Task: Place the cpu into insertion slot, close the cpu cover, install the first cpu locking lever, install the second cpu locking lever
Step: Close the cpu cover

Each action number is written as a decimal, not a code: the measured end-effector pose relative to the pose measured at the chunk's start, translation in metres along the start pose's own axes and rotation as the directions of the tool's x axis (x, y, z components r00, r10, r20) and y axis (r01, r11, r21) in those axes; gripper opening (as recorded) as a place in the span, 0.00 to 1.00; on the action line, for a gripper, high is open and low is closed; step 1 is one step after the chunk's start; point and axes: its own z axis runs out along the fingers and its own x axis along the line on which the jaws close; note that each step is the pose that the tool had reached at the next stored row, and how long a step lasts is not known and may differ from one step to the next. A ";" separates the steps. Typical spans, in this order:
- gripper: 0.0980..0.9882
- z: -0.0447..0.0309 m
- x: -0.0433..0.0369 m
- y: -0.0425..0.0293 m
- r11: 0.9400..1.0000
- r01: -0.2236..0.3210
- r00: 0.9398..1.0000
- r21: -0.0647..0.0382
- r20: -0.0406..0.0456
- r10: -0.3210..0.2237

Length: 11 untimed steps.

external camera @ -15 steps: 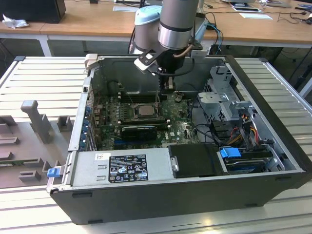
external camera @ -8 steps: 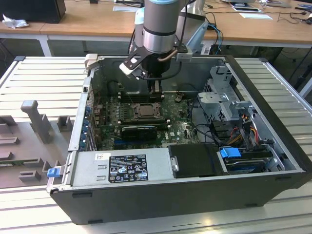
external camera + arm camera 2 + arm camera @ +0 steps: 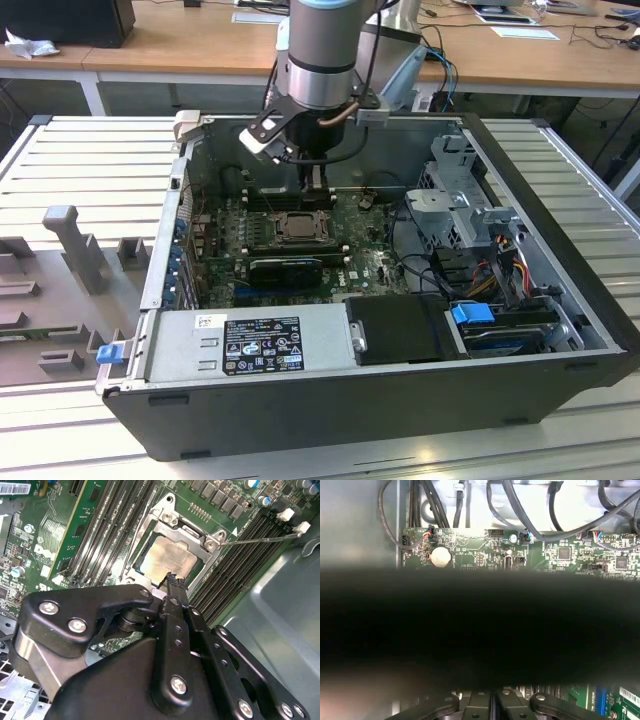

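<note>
Gripper (image 3: 173,581) has its fingers pressed together on nothing, tips at the edge of the cpu cover (image 3: 200,535), probably to push rather than pinch. The cpu (image 3: 167,557) lies flat in the insertion slot (image 3: 142,554), the cover apparently lowered over it; one locking lever (image 3: 260,539) juts free, unlatched.

An open computer case (image 3: 330,410) is seen lying on the slatted counter (image 3: 90,160), with its green motherboard (image 3: 375,265) exposed. The gripper (image 3: 315,187) is held low inside the case, just above the far edge of the insertion slot (image 3: 270,236). A grey square, probably the cpu (image 3: 298,226), is seated there.
</note>
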 end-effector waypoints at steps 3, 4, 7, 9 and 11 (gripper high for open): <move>0.01 0.0008 0.0000 -0.0040 1.000 0.000 1.000 -0.006 0.000 0.000; 0.01 0.0018 0.0000 -0.0052 1.000 0.000 1.000 -0.009 0.000 0.000; 0.01 0.0058 0.0000 -0.0102 1.000 0.002 1.000 -0.012 0.000 -0.002; 0.01 0.0090 0.0000 -0.0126 1.000 0.005 1.000 -0.013 0.000 -0.005; 0.01 0.0126 -0.0001 -0.0134 1.000 0.023 1.000 -0.013 0.001 -0.023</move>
